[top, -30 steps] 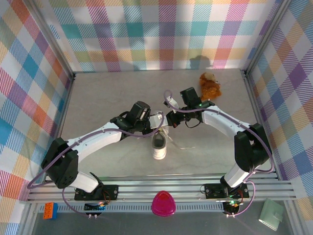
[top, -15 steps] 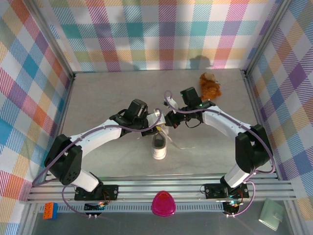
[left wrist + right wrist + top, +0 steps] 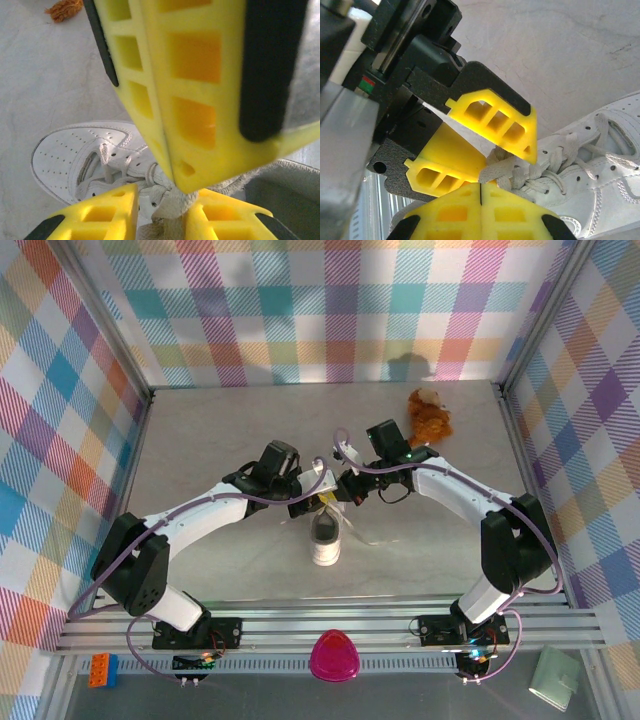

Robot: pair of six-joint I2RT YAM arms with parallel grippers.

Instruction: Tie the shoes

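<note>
From above, we saw a single white sneaker [image 3: 326,540] standing upright near the middle of the grey table [image 3: 220,430], its toe pointing away from the near edge. Both arms reached inward and met just over the far part of the shoe. In the left wrist view, the left gripper [image 3: 163,196] was closing its two yellow fingers around a thick bunch of white laces [image 3: 166,212], and the perforated toe of the sneaker lay below. The right gripper [image 3: 480,187] had its yellow fingers pressed flat together. In its own wrist view a lace came out right at their tips, so we read it as clamped on the laces. The two grippers were touching or nearly so; we could not tell which. A brown-and-white plush toy [image 3: 428,416] sat well apart at the far right of the table.
</note>
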